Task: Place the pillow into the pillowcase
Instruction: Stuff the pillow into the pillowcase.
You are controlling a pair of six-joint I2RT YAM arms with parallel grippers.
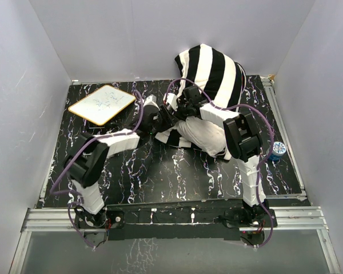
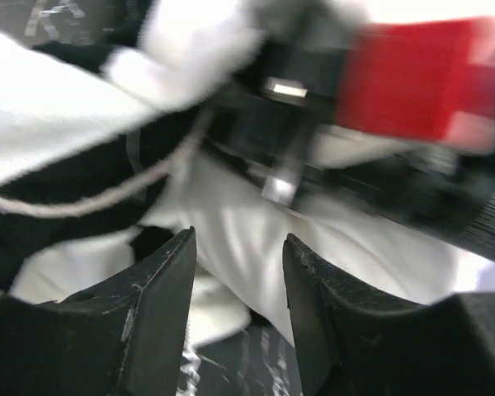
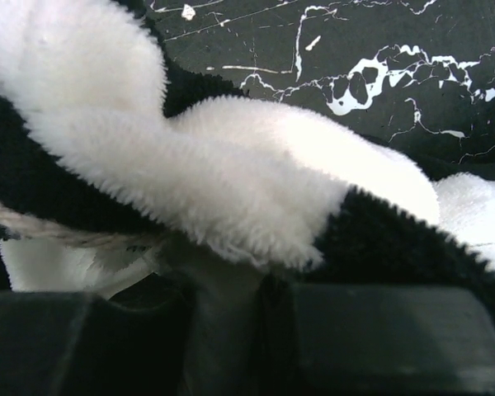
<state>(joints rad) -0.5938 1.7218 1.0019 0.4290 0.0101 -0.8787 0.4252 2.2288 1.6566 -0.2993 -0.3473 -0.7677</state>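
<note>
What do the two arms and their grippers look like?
Both the left arm and right arm have white links between black joint housings, with purple cables looping along them. The left gripper has matte black, scuffed fingers.

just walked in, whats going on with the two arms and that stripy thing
Two robot arms are working a white pillow into a striped pillowcase. The pillowcase seems to cover most of the pillow, heaped toward the far right of the table, with a white end showing on the near side. The right gripper is clamped on the pillowcase's fuzzy fabric. The left gripper is open close to the cloth, holding nothing.
</note>
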